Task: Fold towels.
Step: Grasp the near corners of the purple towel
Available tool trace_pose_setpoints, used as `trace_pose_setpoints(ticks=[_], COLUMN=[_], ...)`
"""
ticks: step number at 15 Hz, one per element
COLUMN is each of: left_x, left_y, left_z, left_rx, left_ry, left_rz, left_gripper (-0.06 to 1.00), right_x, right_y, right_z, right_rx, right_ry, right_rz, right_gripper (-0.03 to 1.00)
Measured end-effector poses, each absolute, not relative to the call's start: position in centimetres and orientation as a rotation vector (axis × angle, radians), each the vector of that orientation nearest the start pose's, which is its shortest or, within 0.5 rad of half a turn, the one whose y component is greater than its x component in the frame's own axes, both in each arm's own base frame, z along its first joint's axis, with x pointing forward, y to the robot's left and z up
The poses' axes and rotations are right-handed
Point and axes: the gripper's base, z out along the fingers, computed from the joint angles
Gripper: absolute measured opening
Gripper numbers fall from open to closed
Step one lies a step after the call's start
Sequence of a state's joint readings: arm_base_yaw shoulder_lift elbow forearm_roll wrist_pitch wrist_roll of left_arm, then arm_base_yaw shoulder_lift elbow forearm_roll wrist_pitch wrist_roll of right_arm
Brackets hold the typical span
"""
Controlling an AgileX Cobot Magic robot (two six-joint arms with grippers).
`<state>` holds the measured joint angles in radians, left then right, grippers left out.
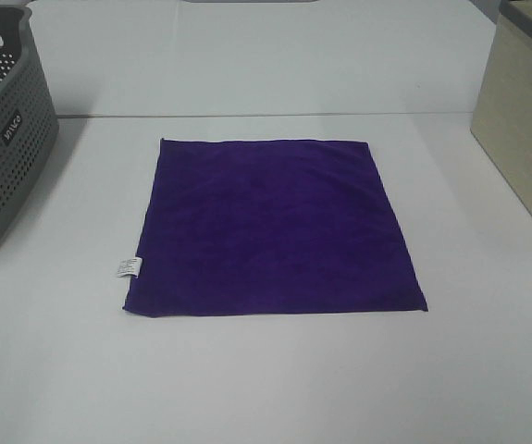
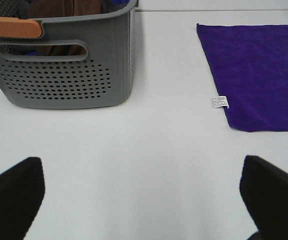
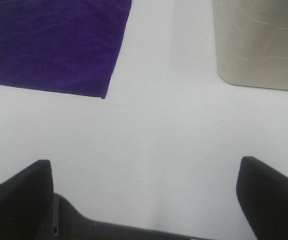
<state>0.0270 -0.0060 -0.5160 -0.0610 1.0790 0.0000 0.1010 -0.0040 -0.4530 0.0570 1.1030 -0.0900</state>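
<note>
A deep purple square towel (image 1: pixel 270 227) lies flat and unfolded in the middle of the white table, with a small white care tag (image 1: pixel 128 266) at its left edge. It also shows in the left wrist view (image 2: pixel 264 75) with the tag (image 2: pixel 219 102), and in the right wrist view (image 3: pixel 48 45). My left gripper (image 2: pixel 141 197) is open and empty over bare table near the towel's front left corner. My right gripper (image 3: pixel 144 192) is open and empty over bare table near the towel's front right corner. Neither gripper shows in the exterior high view.
A grey perforated basket (image 1: pixel 2 148) stands at the left edge, holding brown and dark cloths (image 2: pixel 68 10), with an orange handle (image 2: pixel 11 26). A beige bin (image 1: pixel 525 120) stands at the right edge, also in the right wrist view (image 3: pixel 259 45).
</note>
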Motion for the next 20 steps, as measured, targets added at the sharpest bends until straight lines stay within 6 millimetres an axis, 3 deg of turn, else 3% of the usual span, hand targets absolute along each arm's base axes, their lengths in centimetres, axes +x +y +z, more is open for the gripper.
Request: trace_pose_setpoints(ticks=[20], left_x=[-0.84], left_y=[-0.54], left_z=[28.03], left_rx=[-0.023], left_ry=[2.039], left_rz=[-0.06], left_gripper=[0.99], right_x=[-0.28], right_y=[0.44], right_z=[26.09], right_rx=[-0.206], right_ry=[2.119], right_rz=[0.076], right_gripper=[0.96])
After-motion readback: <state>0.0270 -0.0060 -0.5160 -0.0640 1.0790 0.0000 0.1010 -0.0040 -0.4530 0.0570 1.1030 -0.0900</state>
